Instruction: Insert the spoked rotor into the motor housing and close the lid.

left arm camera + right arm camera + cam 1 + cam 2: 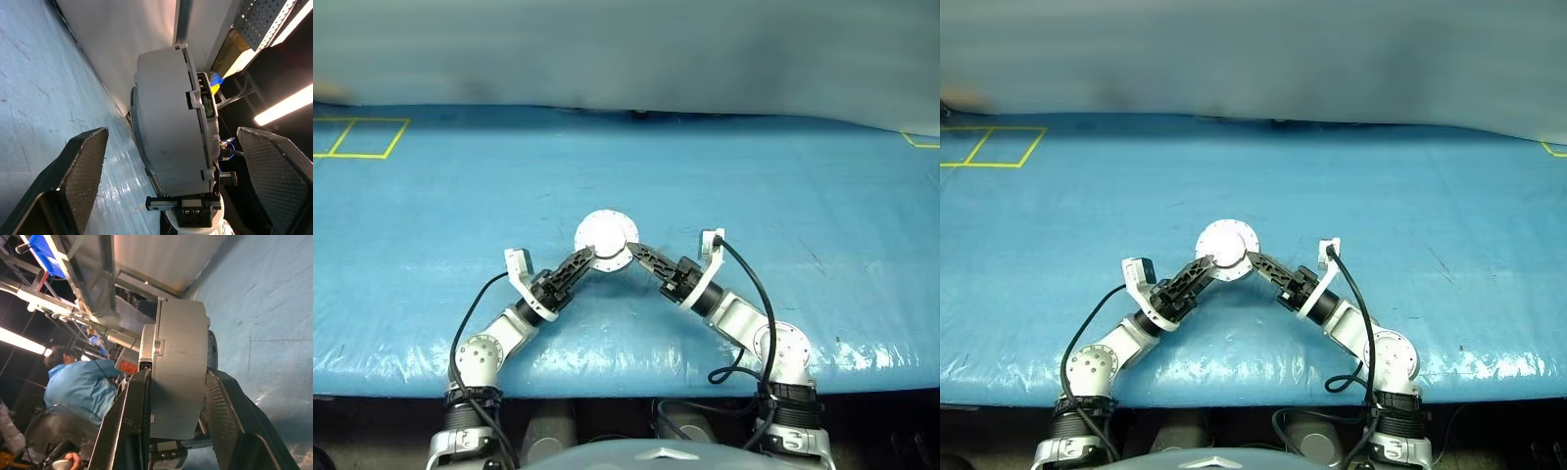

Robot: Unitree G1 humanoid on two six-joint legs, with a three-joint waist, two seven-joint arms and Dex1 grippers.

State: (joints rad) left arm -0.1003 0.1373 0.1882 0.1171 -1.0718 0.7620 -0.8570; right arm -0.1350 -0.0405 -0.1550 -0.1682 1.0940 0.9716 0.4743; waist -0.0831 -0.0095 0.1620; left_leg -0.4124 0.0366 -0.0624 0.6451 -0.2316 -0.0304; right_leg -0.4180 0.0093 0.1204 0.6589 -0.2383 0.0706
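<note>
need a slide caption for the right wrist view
Right gripper clamps the closed grey motor housing by its flat faces above the blue table.

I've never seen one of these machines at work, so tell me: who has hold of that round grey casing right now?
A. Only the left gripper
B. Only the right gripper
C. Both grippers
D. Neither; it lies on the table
B. The right gripper has its fingers pressed on both faces of the closed motor housing, while the left gripper stands wide open, its fingers clear of the casing.
</note>
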